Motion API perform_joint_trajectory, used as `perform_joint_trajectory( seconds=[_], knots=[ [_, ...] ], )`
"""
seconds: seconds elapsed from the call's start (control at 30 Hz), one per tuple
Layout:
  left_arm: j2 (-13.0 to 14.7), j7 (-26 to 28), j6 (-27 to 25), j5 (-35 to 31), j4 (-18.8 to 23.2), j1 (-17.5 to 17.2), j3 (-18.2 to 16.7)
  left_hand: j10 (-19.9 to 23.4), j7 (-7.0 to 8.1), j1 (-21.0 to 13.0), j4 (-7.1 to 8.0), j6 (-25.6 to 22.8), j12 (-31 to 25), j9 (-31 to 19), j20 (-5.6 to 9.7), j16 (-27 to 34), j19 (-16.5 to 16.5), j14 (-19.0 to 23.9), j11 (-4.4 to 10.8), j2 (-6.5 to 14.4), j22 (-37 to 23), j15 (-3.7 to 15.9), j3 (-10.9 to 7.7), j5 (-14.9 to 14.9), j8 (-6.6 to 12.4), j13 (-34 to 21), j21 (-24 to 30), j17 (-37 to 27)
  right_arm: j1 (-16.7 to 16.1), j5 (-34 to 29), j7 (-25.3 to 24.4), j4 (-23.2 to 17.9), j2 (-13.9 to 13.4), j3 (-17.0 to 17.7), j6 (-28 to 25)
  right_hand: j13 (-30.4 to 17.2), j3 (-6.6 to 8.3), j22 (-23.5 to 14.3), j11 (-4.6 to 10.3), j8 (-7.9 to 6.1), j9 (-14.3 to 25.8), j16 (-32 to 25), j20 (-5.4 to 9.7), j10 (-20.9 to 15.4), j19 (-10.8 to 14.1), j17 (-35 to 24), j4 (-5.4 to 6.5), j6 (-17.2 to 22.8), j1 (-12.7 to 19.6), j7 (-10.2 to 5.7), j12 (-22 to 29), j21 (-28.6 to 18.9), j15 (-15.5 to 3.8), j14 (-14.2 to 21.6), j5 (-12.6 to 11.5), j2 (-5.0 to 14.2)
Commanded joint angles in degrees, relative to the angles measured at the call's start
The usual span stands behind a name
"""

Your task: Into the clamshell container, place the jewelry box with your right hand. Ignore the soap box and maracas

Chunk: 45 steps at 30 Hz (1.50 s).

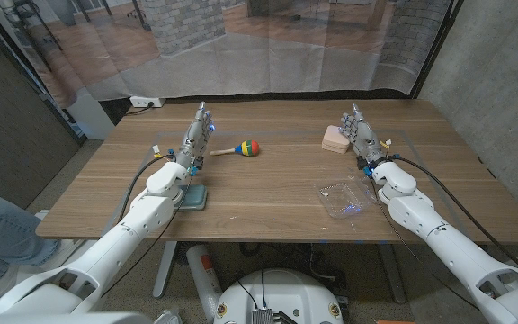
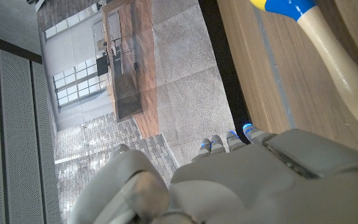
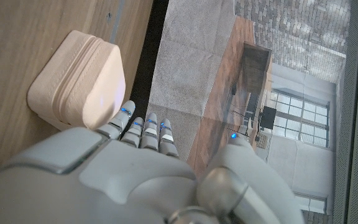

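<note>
A maraca [image 1: 239,148] with a multicoloured head lies on the wooden table [image 1: 268,184]. A teal soap box [image 1: 193,197] sits near the front edge.

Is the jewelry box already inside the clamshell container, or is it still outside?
Outside. The jewelry box sits on the wood beside the right hand, apart from the clear clamshell container, which holds nothing.

The right hand [image 1: 363,137] stands in front of the pink jewelry box [image 1: 335,139] in the head view and covers its right edge, and in the right wrist view the fingers [image 3: 143,127] hide the box's near corner. The teal soap box [image 1: 193,195] is half hidden under the left arm [image 1: 156,205]. In the left wrist view the maraca [image 2: 328,53] is cut off by the picture's edge, leaving its pale handle and a bit of blue and yellow.
</note>
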<state>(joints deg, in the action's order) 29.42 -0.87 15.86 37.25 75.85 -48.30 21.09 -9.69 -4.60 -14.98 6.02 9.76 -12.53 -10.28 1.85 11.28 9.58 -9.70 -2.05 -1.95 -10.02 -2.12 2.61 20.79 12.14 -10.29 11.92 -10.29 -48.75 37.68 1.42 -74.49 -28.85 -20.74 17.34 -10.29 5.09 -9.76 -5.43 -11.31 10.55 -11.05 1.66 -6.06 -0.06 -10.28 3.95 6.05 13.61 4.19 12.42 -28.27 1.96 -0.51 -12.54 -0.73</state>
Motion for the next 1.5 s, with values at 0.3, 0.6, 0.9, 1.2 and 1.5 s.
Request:
perform_joint_trajectory(
  seconds=[0.3,0.6,0.9,1.2,1.5],
  knots=[
    [0.53,1.11,-1.73,-0.05,1.57,-0.18,-0.02,-3.61,-0.17,-0.89,0.21,4.27,-0.24,-0.32,2.13,0.13,6.33,-5.25,-0.15,0.24,-0.31,-0.05,0.10,0.47,0.15,-0.30,0.14,-0.18,-0.21,-0.01,-0.66,0.31,0.29,0.62,1.39,-0.09,0.53,-0.19,0.14,-0.26,0.15,-0.41,2.60,-0.57,0.04,-0.19,-0.25,0.77,0.68,-0.30,0.15,0.10,0.32,0.44,-0.41,-0.03],
    [0.66,0.53,-2.63,-0.70,1.31,1.30,0.68,-3.54,-0.13,-1.08,0.14,4.21,-0.18,-0.33,1.90,0.11,6.33,-5.09,-0.27,0.38,-0.32,-0.12,0.13,0.58,0.07,-0.30,0.08,-0.18,-0.17,-2.67,-2.74,-0.52,-0.23,0.38,2.49,-0.10,0.65,-0.20,0.37,-0.39,0.15,-0.45,2.66,-1.06,0.32,-0.15,-0.57,1.29,1.13,-0.65,0.26,0.37,0.02,0.88,-0.46,0.12],
    [1.07,0.15,-3.34,-1.02,1.66,1.91,0.97,-3.22,-0.13,-1.27,0.07,3.83,-0.21,-0.33,1.76,0.10,6.22,-4.89,-0.40,0.53,-0.32,-0.19,0.17,0.68,0.13,-0.30,0.08,-0.19,-0.13,-4.34,-3.92,-1.92,-1.13,0.41,2.63,-0.11,0.81,-0.21,0.59,-0.46,0.16,-0.49,2.65,-1.75,0.60,-0.11,-1.01,1.72,1.77,-0.86,0.43,0.69,-0.12,1.44,-0.51,0.24],
    [1.82,0.48,-4.07,-1.19,2.71,1.86,0.76,-2.80,-0.05,-1.48,0.00,3.54,-0.26,-0.34,1.59,0.13,6.09,-4.58,-0.30,0.69,-0.33,-0.21,0.20,0.78,0.13,-0.30,0.07,-0.20,0.22,-5.87,-4.22,-3.79,-2.62,0.02,1.28,-0.13,0.94,-0.22,0.58,-0.50,0.17,-0.48,2.69,-2.10,0.96,-0.08,-1.41,2.07,2.35,-1.03,0.47,0.96,-0.25,1.82,-0.53,0.35],
    [2.23,0.38,-4.29,-1.34,3.51,1.91,0.74,-2.52,-0.07,-1.72,-0.08,3.13,-0.26,-0.34,1.45,0.16,5.96,-4.25,-0.36,0.86,-0.34,-0.17,0.24,0.89,0.17,-0.30,0.07,-0.20,1.03,-9.16,-5.37,-5.26,-4.34,-0.82,-0.21,-0.14,1.13,-0.23,0.99,-0.57,0.18,-0.40,2.63,-2.42,1.03,-0.07,-1.81,2.46,2.95,-1.38,0.50,1.29,-0.39,1.97,-0.55,0.51]
  ],
)
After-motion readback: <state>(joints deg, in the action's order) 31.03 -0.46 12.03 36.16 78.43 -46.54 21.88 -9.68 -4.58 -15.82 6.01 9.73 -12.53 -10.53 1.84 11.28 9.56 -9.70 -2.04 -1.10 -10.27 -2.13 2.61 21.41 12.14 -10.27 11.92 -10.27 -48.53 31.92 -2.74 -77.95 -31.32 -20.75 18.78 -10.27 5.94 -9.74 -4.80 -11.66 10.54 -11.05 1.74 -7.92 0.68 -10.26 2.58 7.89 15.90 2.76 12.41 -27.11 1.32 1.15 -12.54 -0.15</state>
